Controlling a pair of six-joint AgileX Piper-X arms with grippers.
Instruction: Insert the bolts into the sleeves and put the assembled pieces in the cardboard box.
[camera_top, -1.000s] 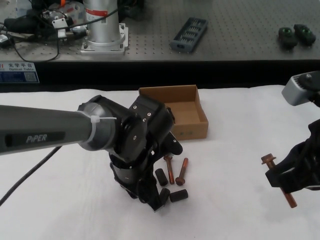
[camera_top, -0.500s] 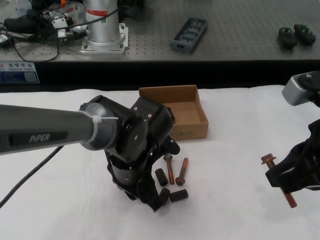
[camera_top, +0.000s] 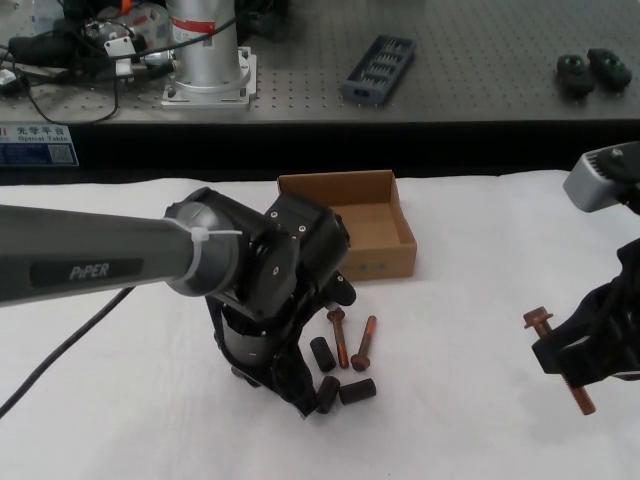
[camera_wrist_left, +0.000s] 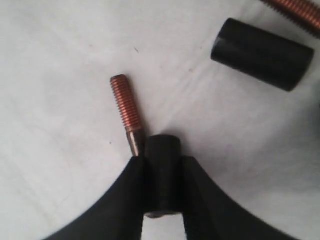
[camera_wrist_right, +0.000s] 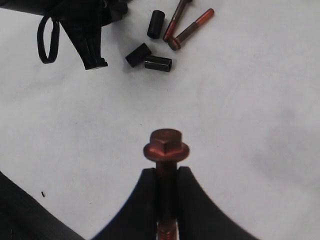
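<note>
- The cardboard box (camera_top: 385, 262) is sitting open on the white cloth (camera_top: 470, 300).
- The left gripper (camera_wrist_left: 162, 161) is clamping a sleeve (camera_wrist_left: 162, 147): light, rigid, probably slick.
- The right gripper (camera_wrist_right: 166, 174) is pinching a bolt (camera_wrist_right: 166, 145) by the shank, under the head; the threads are below the fingers.

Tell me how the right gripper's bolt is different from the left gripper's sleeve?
The bolt is copper-coloured; the sleeve is black. The bolt has a hexagonal head and a threaded end; the sleeve is a plain tube. The right gripper holds the bolt well above the cloth; the left gripper holds the sleeve close to it. Both are pinched between two fingers.
</note>
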